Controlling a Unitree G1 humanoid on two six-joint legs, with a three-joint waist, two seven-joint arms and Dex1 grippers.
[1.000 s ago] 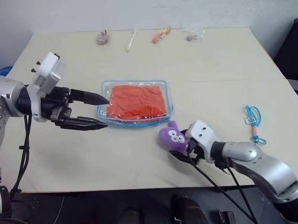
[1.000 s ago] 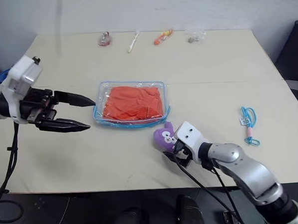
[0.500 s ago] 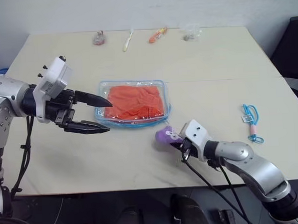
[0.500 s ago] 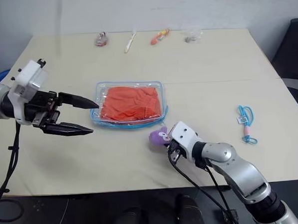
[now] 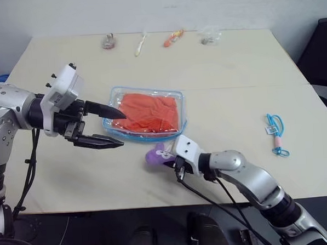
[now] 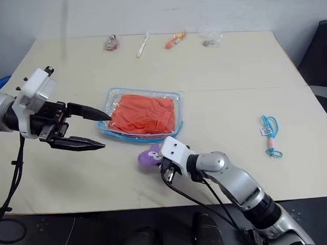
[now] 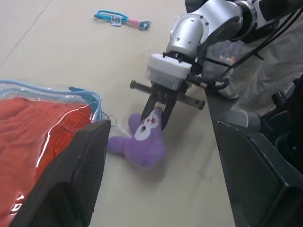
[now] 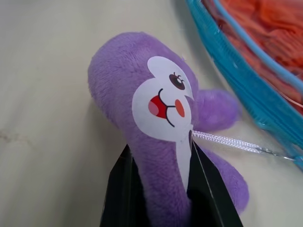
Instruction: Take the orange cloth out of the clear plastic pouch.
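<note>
Pale wooden tabletop (image 5: 243,74): right tool (image 8: 158,182) pinches the purple plush toy (image 5: 157,156); its cord may snag the clear blue-trimmed plastic pouch (image 5: 111,95) holding the orange cloth (image 5: 149,112). Left tool (image 5: 111,127) gapes wide.

1. Both arms wear silver-grey metal shells with rounded joints.
2. White boxy wrist housings sit behind each gripper.
3. The left gripper (image 5: 110,127) and right gripper (image 7: 157,115) carry tapered black fingers.
4. Black cables trail from both forearms.

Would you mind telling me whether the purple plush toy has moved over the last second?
Yes. The purple plush toy, pinched by the right gripper, has slid toward the robot's left along the near edge of the clear plastic pouch.
</note>
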